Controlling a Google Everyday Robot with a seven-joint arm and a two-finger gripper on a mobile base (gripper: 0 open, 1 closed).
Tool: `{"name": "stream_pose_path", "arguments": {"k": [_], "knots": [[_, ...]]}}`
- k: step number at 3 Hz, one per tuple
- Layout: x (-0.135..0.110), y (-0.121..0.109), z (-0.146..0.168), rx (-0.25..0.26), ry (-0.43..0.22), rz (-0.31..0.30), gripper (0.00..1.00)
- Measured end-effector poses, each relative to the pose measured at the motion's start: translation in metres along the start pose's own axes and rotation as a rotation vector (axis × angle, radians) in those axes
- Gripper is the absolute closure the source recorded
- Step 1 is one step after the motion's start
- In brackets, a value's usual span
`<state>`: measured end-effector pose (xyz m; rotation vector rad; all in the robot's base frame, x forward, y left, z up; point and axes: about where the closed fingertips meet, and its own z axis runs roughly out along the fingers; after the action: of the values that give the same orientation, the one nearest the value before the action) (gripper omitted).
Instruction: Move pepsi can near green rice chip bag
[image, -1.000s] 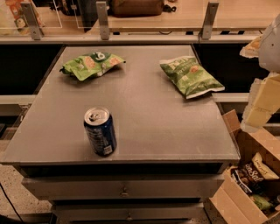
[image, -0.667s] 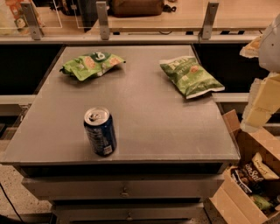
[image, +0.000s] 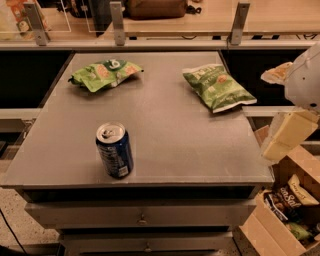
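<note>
Can (image: 115, 150) upright, front left on the surface (image: 170, 130). Rice bag (image: 105, 74) lies flat at back left, well apart. Gripper (image: 287, 134) hangs beyond the right edge, open.

change: none on table | hand (image: 286, 136) beside table (image: 170, 130) right edge, now lower

The grey table (image: 200, 150) bears the upright pepsi can (image: 114, 150), the green rice chip bag (image: 105, 74) and a darker green bag (image: 218, 87), with the gripper (image: 286, 136) beyond its right edge.
</note>
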<state>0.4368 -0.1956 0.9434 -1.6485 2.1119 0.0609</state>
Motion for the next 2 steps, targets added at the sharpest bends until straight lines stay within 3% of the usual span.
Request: {"name": "stream_pose_path", "arguments": {"k": [1,2], "knots": [[-0.009,0.006,0.025,-0.032,-0.154,0.005,0.0],[-0.037,0.014,0.054,-0.098,-0.321,-0.015,0.0]]}}
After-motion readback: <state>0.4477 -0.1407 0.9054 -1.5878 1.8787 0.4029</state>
